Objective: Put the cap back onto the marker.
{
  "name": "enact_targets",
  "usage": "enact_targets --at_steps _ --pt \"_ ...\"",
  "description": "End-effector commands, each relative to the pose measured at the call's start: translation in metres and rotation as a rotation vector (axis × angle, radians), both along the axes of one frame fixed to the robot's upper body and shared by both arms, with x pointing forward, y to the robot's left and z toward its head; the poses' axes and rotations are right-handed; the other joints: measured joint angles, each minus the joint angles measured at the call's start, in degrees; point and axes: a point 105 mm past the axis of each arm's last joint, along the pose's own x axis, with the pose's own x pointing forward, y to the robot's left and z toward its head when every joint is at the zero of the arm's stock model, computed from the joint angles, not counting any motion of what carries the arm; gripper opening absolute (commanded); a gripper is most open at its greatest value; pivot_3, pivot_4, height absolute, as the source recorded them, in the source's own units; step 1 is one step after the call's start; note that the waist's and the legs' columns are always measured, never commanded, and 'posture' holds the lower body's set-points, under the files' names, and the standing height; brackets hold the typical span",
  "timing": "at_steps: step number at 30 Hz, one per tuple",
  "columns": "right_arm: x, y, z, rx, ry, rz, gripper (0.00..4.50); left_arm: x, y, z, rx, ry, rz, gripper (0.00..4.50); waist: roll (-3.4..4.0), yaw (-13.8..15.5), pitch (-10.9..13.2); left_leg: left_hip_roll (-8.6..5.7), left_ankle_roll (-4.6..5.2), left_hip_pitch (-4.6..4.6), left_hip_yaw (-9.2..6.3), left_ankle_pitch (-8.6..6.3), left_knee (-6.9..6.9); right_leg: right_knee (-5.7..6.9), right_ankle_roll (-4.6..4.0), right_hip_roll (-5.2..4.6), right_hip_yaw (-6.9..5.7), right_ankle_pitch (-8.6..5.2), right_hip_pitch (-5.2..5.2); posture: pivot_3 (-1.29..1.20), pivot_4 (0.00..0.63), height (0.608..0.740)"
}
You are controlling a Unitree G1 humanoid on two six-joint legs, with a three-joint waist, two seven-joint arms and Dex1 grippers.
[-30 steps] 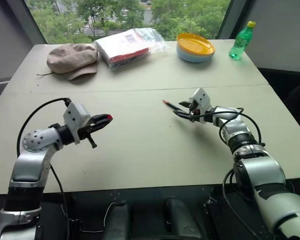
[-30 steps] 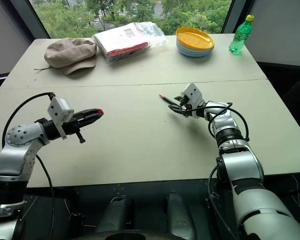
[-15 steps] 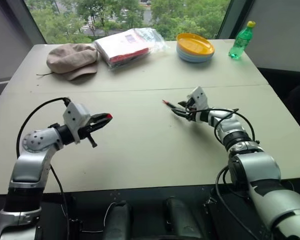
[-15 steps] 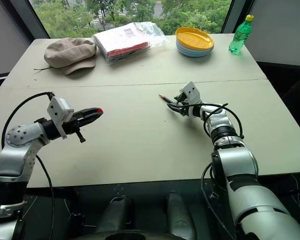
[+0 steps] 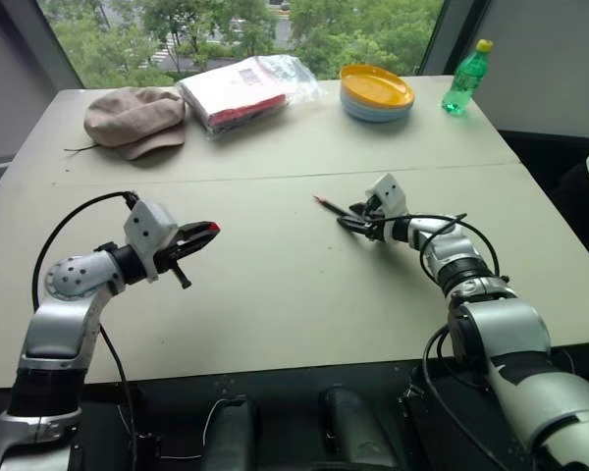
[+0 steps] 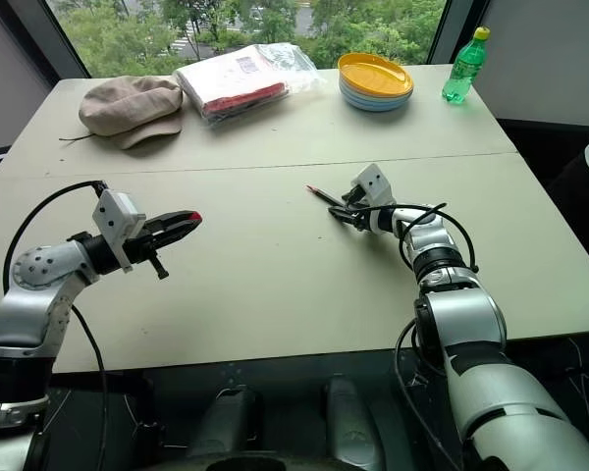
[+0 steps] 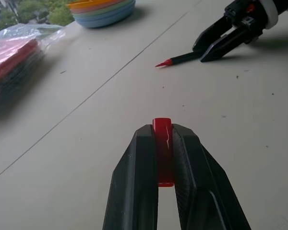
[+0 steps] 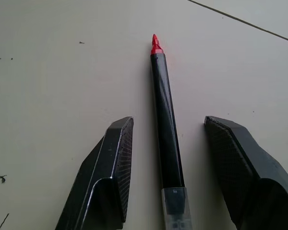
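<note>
Right gripper (image 8: pixel 165 158), fingers apart, straddling the marker (image 8: pixel 165 124). The dark barrel lies flat on the counter (image 5: pixel 275 285) in the gap between the 2 fingers, touching neither; its red tip points away from the gripper, and its clear rear end sits nearest the wrist. Compared with 1 second earlier, the right gripper has settled lower and slightly further along the barrel, so the marker now lies centred in the open gap; the marker itself has not been lifted. Judged stage: pre-grasp, with closure on the barrel as the next requirement.

Left gripper (image 7: pixel 163 143), fingers together and clamped on the cap (image 7: pixel 162 139), a small red cylinder protruding just past the fingertips. It hangs above the counter, well apart from the right gripper, unchanged over the same interval. The cap faces roughly toward the marker tip. Capping is not yet begun.
</note>
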Motion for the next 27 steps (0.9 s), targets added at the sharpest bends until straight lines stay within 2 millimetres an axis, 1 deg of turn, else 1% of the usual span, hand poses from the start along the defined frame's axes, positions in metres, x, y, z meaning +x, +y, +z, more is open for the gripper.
enact_targets --at_steps 1,10,13,16,17,23,26,27 --pt "-0.002 -0.001 -0.005 0.007 0.043 -0.002 2.4 -0.002 -0.005 0.015 0.017 -0.07 -0.019 0.04 0.0 0.0 0.0 0.0 0.0 0.0 0.0 0.0 0.0 0.0 0.0 0.0 0.0 0.0 0.0 0.0 0.15 0.74" --pt "-0.005 0.0 -0.009 -0.012 0.058 0.027 2.4 -0.001 -0.005 0.014 0.02 -0.071 -0.016 0.04 0.0 0.0 0.0 0.0 0.0 0.0 0.0 0.0 0.0 0.0 0.0 0.0 0.0 0.0 0.0 0.0 0.15 0.74" --pt "-0.007 0.003 -0.011 -0.015 0.06 0.047 1.58 -0.001 -0.006 0.014 0.019 -0.069 -0.018 0.0 0.0 0.0 0.0 0.0 0.0 0.0 0.0 0.0 0.0 0.0 0.0 0.0 0.0 0.0 0.0 0.0 0.15 0.74" --pt "-0.009 0.005 -0.013 -0.02 0.06 0.062 0.08 -0.001 -0.006 0.013 0.02 -0.066 -0.021 0.0 0.0 -0.1 0.0 0.0 0.0 0.02 0.0 0.0 0.0 0.0 0.0 0.01 0.0 0.0 0.0 0.0 0.15 0.74" --pt "-0.009 0.005 -0.013 -0.018 0.061 0.064 0.02 0.0 -0.006 0.013 0.02 -0.065 -0.021 0.0 0.0 -0.1 0.0 0.0 0.0 0.02 0.0 0.0 -0.01 0.0 0.0 0.02 0.0 0.0 0.0 0.0 0.15 0.74" --pt "-0.01 0.006 -0.013 -0.05 0.035 0.088 0.02 -0.001 -0.008 0.008 0.028 -0.049 -0.051 0.0 0.0 -0.09 0.0 0.01 0.0 0.02 0.0 0.0 -0.01 0.0 0.0 0.02 0.0 0.0 0.0 0.0 0.15 0.74" --pt "-0.012 0.008 -0.007 -0.1 -0.017 0.143 0.02 0.002 -0.012 0.005 0.035 -0.045 -0.084 0.0 0.0 -0.03 0.0 0.0 0.0 0.02 0.0 0.0 -0.01 0.0 0.0 0.02 0.0 0.0 0.0 0.0 0.15 0.74" --pt "-0.013 0.009 -0.001 -0.129 -0.055 0.174 0.02 0.003 -0.014 0.003 0.044 -0.048 -0.105 0.0 0.0 -0.03 0.0 0.0 0.0 0.01 0.0 0.0 -0.01 0.0 0.0 0.02 0.0 0.0 0.0 0.0 0.15 0.74"
